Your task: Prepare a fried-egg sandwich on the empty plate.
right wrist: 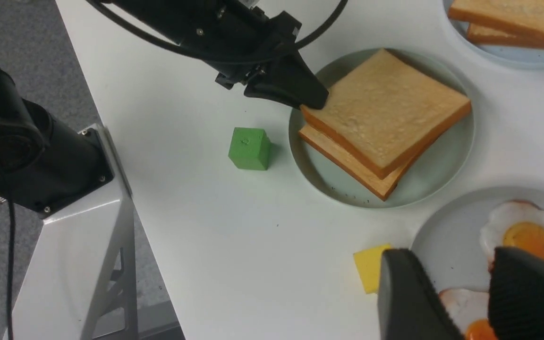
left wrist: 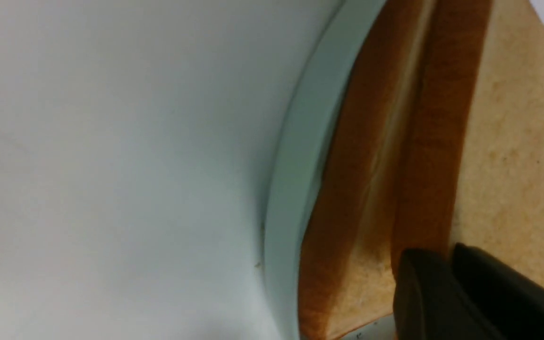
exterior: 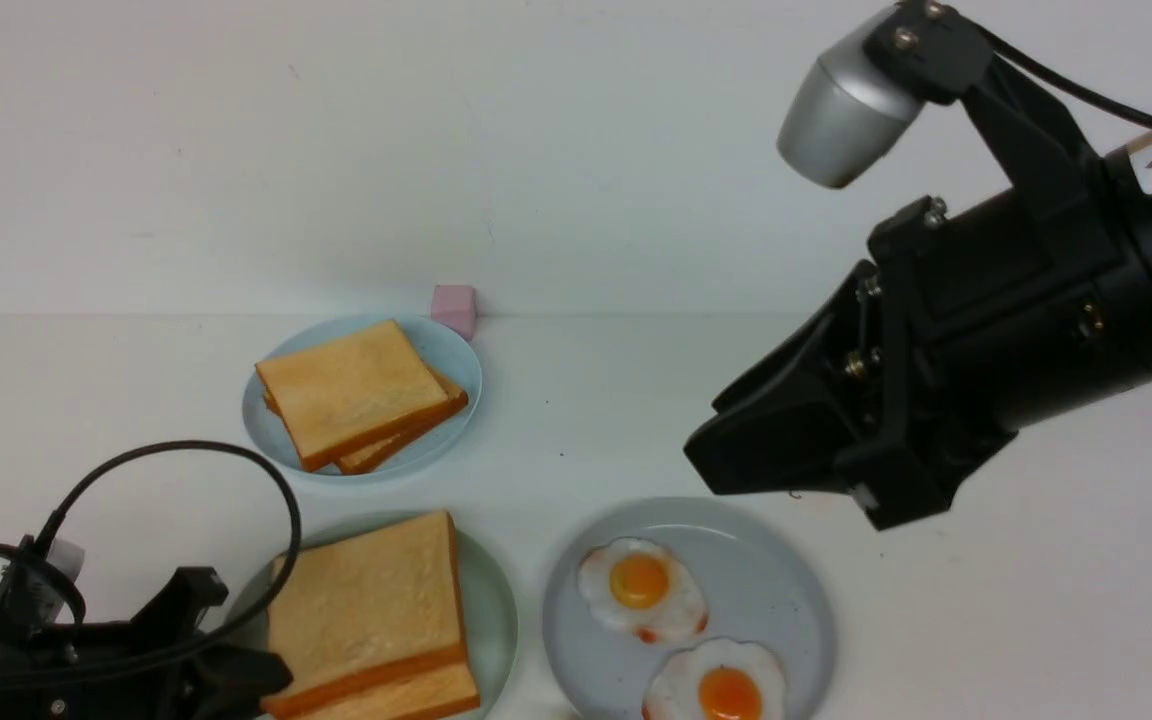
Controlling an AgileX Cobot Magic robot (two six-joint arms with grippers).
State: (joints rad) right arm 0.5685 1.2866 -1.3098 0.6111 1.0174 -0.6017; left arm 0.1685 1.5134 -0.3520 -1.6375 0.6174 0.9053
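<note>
Golden toast (exterior: pixel 366 590) is resting on the green plate (exterior: pixel 498 610). My left jaws are touching it, grip unclear; my right jaws are hanging apart.

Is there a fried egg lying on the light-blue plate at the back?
No, the light-blue plate holds toast slices, while the fried eggs lie on the grey plate.

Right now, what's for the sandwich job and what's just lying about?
For the job: pale green plate, its toast, fried eggs, grey plate holding them.

Lying about: pink block, green block, yellow block; probably also the toast on the light-blue plate.
</note>
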